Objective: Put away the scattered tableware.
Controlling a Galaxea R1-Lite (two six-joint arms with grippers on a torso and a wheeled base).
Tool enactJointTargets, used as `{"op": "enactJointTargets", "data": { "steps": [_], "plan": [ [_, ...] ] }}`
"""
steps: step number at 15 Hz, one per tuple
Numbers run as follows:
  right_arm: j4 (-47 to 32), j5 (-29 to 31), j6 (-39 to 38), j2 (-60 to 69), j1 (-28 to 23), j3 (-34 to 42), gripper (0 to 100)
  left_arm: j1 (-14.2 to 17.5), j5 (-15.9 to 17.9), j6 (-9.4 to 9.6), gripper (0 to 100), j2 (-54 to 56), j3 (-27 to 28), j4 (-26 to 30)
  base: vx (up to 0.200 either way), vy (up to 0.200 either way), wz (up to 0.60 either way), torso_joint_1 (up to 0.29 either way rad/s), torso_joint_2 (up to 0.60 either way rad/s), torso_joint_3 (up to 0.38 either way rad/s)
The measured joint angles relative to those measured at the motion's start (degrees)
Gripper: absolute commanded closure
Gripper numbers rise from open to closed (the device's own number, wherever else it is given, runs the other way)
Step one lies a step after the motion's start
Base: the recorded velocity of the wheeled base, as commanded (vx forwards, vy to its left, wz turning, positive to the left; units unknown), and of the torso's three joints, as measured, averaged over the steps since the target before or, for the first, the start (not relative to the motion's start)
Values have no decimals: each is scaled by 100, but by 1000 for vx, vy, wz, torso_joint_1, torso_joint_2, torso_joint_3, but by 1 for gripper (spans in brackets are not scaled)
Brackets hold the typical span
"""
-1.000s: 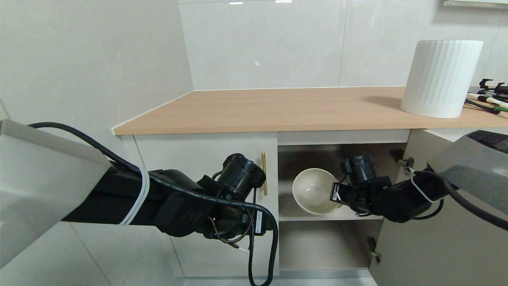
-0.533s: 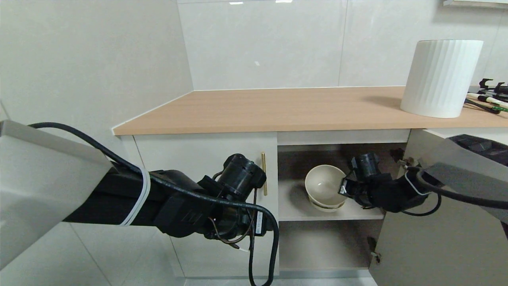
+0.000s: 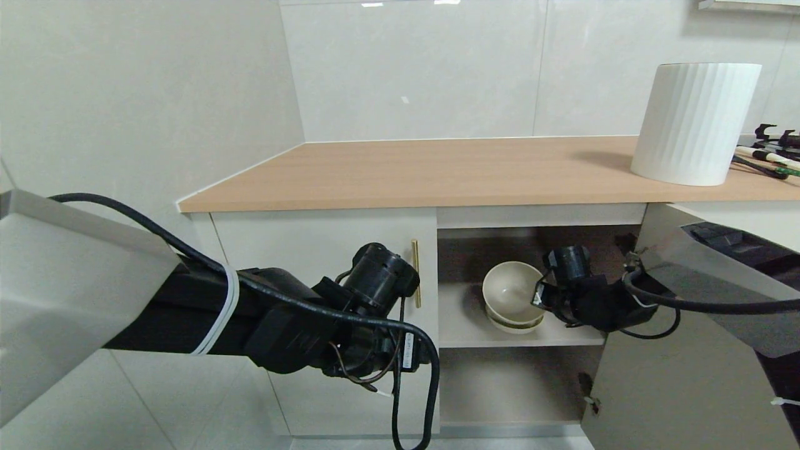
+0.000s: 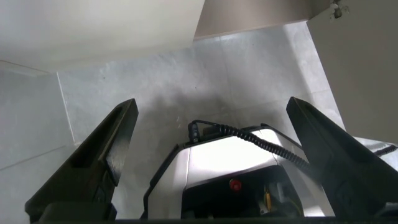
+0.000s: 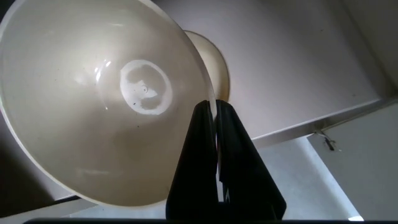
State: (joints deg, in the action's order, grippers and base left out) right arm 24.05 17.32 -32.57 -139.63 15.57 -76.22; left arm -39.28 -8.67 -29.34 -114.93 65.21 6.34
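Nearest us, the left claw (image 4: 211, 107) hangs low before the shut door (image 3: 325, 250), its fingers spread wide with nothing between them. Farther in, the right claw (image 3: 541, 294) is pinched tight on the rim of the bowl (image 3: 509, 289) inside the open cabinet. A second ago that bowl stood tipped on edge at the front of the shelf (image 3: 462, 326). It has since gone deeper but is still steeply tipped, and now sits tilted over a second bowl (image 3: 514, 323) already there. We cannot tell whether it rests fully in it. We judge this piece almost stowed, with only settling and letting go left. Beyond, the counter (image 3: 437, 169) carries a white canister (image 3: 694, 125).
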Motion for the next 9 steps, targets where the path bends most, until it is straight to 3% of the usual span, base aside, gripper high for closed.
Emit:
{"op": "enactJointTargets", "data": {
  "steps": [9],
  "plan": [
    [-71, 115, 48, -286, -16, -254, 100, 0, -2, 1, 0, -48, 2, 0, 0, 0, 0, 0, 0, 0]
  ]
}}
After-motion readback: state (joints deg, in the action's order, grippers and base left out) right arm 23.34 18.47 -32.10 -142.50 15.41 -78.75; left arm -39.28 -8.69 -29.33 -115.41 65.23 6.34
